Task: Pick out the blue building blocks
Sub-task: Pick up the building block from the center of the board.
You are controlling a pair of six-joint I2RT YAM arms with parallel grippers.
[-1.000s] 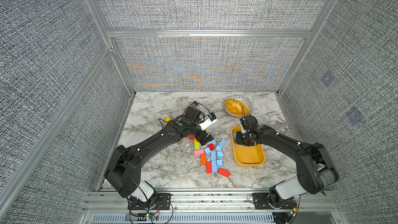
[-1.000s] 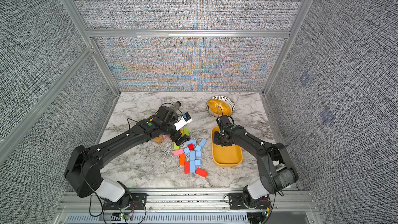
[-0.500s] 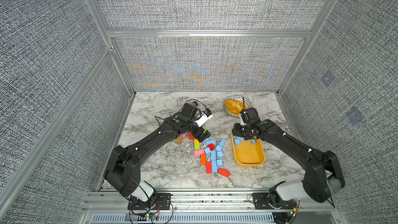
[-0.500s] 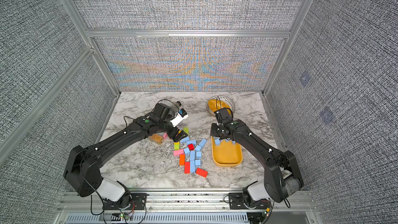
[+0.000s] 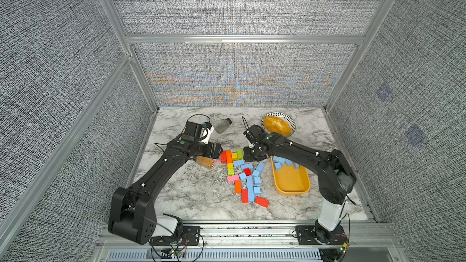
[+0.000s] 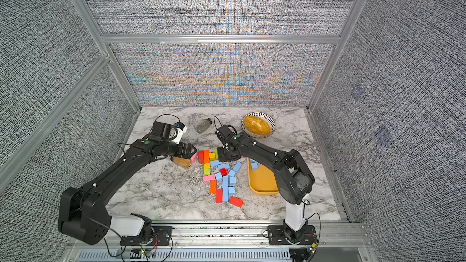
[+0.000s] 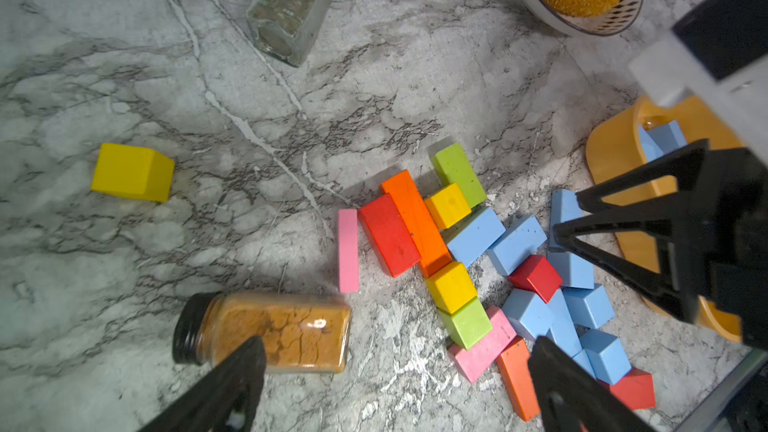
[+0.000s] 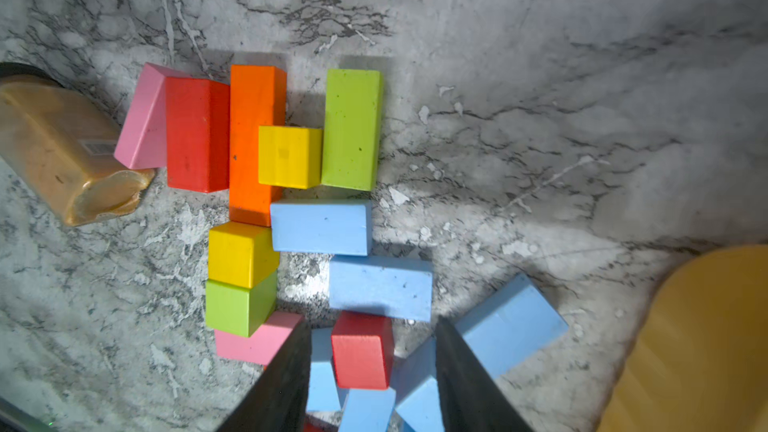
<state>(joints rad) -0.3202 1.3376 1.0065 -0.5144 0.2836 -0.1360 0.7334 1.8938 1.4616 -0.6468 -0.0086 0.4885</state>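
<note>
Blue building blocks [image 8: 380,286] under right jaws

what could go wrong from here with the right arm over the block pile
1. A red cube sits in line between the open jaws of the right gripper, with blue building blocks crowded round it: closing here may grab red, not blue.
2. The left gripper, jaws open, hangs by the spice jar lying on its side: a nudge could shove it into the pile.
</note>
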